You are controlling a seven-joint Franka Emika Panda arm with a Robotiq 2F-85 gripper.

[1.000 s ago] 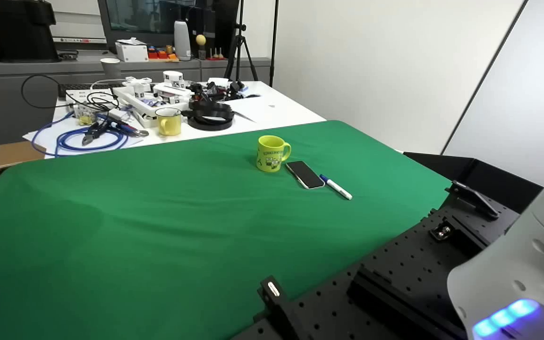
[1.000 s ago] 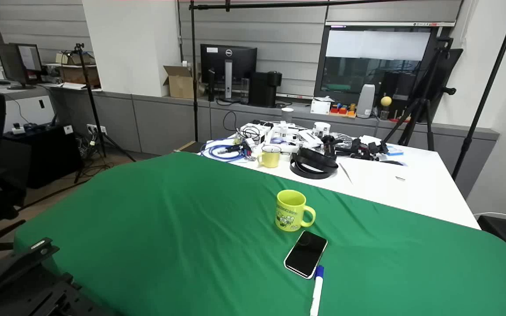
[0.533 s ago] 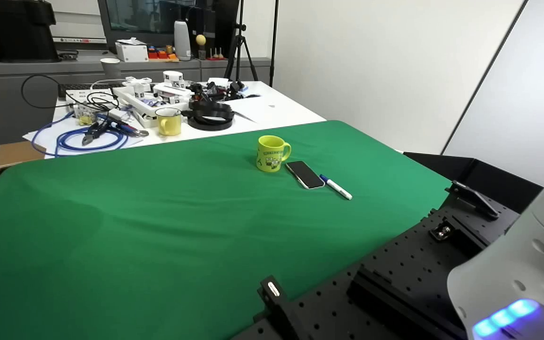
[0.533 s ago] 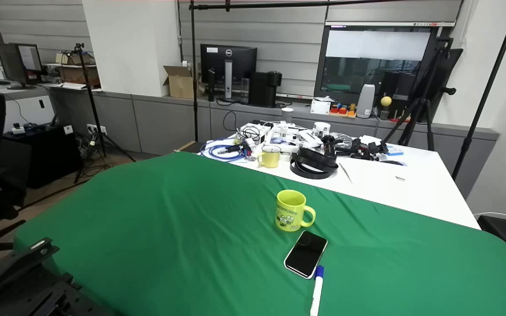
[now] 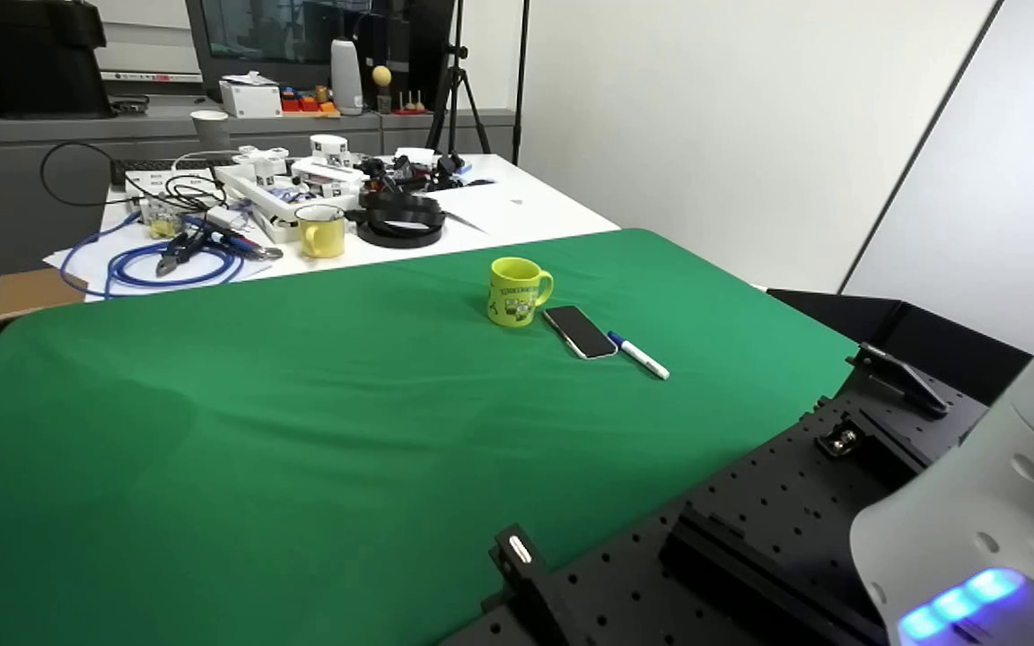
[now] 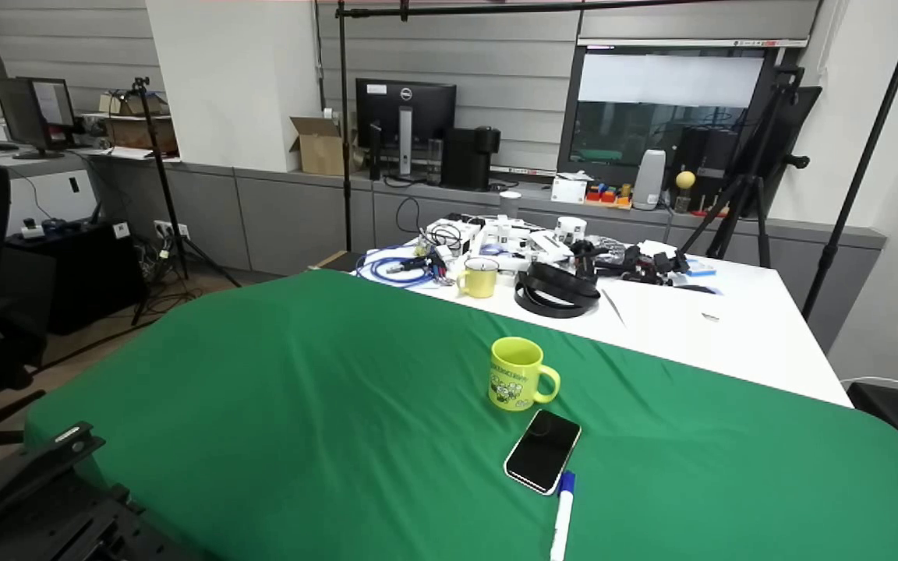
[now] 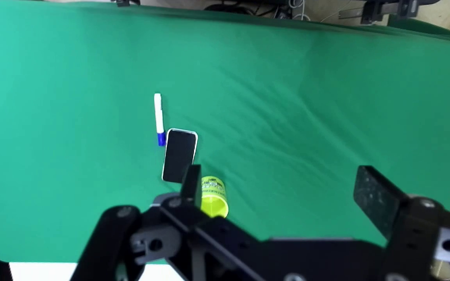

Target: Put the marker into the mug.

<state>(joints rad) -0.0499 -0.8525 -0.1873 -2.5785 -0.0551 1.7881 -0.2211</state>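
Seeing zero movement in both exterior views this past second: blue-capped marker (image 7: 159, 119) still on the green cloth (image 7: 287, 97) beside the smartphone (image 7: 179, 155), not in the yellow-green mug (image 7: 214, 191), gripper (image 7: 279, 187) spread wide and empty, so grabbing's probably next.

I see below me a dark-screened phone (image 7: 180, 152) flat on the green cloth (image 7: 287, 117), and in both exterior views a white table (image 6: 745, 347) bears a coiled blue cable (image 5: 171, 283), a mustard-yellow mug (image 5: 327, 240) and, just beside it, looped black bands (image 6: 566, 284).
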